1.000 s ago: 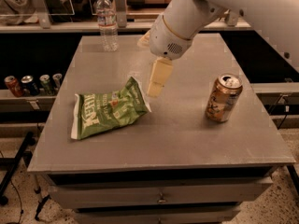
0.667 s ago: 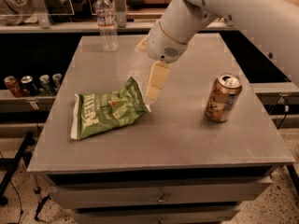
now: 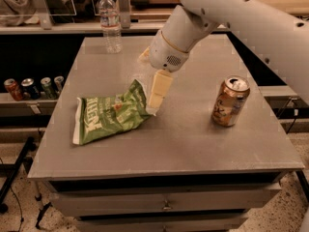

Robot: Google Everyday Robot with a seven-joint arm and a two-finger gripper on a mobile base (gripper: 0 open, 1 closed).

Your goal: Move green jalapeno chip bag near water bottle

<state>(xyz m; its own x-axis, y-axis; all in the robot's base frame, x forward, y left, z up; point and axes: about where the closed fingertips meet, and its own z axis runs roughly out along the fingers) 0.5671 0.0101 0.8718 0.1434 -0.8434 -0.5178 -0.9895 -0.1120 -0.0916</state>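
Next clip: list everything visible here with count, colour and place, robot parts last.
green jalapeno chip bag: one, green with white edges, flat on the table's front left.
water bottle: one, clear with a white cap, upright at the far left corner.
drink can: one, orange-brown, upright on the right side.
table: one, grey, drawers below.
shelf cans: four, mixed colours, low shelf on the left.
arm: one, white, from the upper right.
gripper: one, pale yellow, at the bag's right edge.
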